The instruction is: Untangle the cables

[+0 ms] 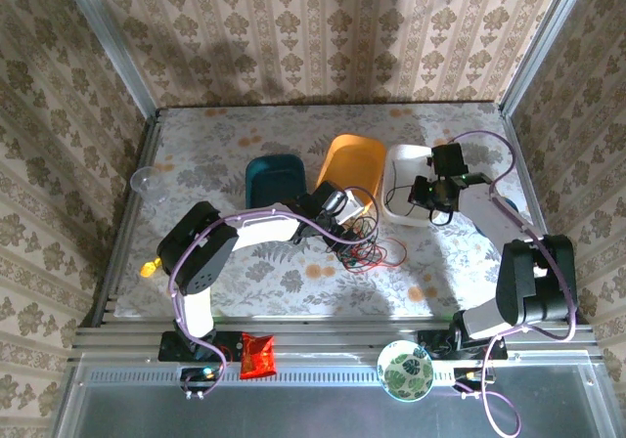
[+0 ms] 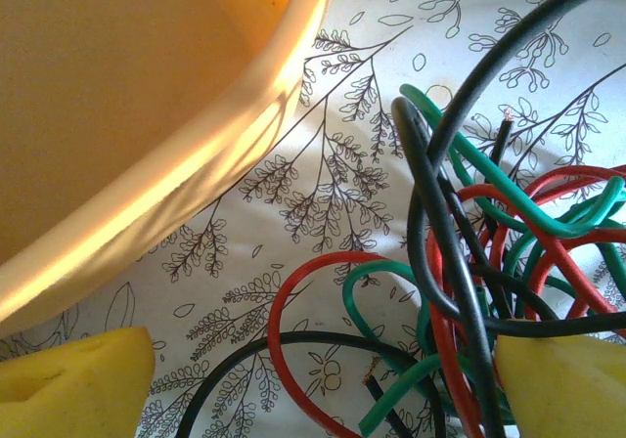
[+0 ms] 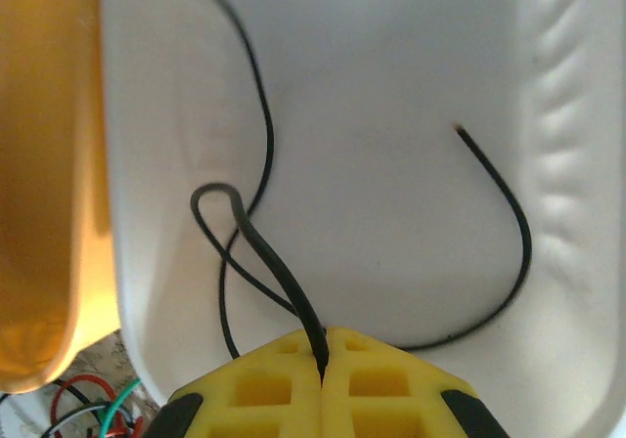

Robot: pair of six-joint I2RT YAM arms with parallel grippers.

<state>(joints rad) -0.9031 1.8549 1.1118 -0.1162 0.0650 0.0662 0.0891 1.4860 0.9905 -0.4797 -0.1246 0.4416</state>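
A tangle of red, green and black cables (image 1: 368, 246) lies on the floral table in front of the orange bin (image 1: 352, 164). My left gripper (image 1: 344, 227) hangs just over the tangle. In the left wrist view it (image 2: 313, 399) is open, its yellow fingertips (image 2: 68, 387) wide apart, with a red cable loop (image 2: 284, 306), green cable (image 2: 509, 203) and black cable (image 2: 430, 194) lying between them. My right gripper (image 1: 430, 196) is over the white bin (image 1: 406, 153). There it (image 3: 323, 360) is shut on a black cable (image 3: 264, 252) that loops across the bin floor (image 3: 391, 86).
A teal bin (image 1: 274, 179) stands left of the orange one. A clear cup (image 1: 147, 182) sits at the table's left edge. A red packet (image 1: 257, 355) and a patterned bowl (image 1: 406, 370) rest on the near rail. The orange bin wall (image 2: 127, 96) is close to my left gripper.
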